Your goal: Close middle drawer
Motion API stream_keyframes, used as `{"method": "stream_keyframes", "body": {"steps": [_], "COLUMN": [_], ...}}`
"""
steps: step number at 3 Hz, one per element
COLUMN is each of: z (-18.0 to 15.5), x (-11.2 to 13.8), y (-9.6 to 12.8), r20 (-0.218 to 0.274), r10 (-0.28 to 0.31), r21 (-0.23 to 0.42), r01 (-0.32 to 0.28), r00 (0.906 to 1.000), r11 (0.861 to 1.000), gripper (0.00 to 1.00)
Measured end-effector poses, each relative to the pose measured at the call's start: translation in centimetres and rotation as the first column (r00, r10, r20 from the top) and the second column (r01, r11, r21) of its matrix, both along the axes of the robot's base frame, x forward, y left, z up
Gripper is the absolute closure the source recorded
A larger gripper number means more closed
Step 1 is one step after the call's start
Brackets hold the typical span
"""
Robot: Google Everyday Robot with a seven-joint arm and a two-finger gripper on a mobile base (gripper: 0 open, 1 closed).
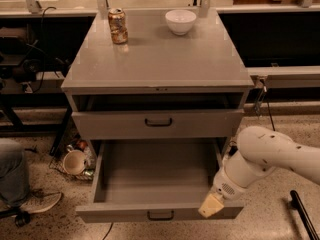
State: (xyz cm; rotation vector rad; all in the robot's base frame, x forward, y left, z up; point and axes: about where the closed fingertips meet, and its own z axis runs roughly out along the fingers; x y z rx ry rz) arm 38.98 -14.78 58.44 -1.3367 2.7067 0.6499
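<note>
The middle drawer [150, 184] is pulled far out of the grey cabinet [157, 59]. It has a wide, empty grey box and a low front [115, 213] with a small dark handle [160, 215]. Above it, the taller-fronted first drawer [110, 125] with the bigger handle stands slightly open. The lowest drawer is hidden under the open one. My gripper [211, 205], beige-tipped on a white arm [265, 156], is at the right end of the middle drawer's front, at its top edge.
A soda can [118, 26] and a white bowl [180, 21] stand on the cabinet top. A cup and clutter [75, 161] lie on the floor left of the cabinet. A person's leg and shoe [20, 184] are at far left. A dark bar [304, 216] is at bottom right.
</note>
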Motion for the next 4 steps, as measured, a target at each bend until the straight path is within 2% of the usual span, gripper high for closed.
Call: {"method": "stream_keyframes", "body": {"steps": [2,3,4], "z": [0.3,-2.5,-7.4], "x": [-0.1,-0.7,-0.9], "y": [0.1,-0.7,-2.0], "r20": [0.001,-0.031,-0.052], "r10": [0.007,-0.041,-0.115], "r21": [-0.003,-0.003,-0.031], "r01": [-0.007,0.041,0.114], "r00": [1.0000,0.9987,0.9920], "r11": [1.000,0.999,0.993], "gripper": [0.99,1.00,1.00]}}
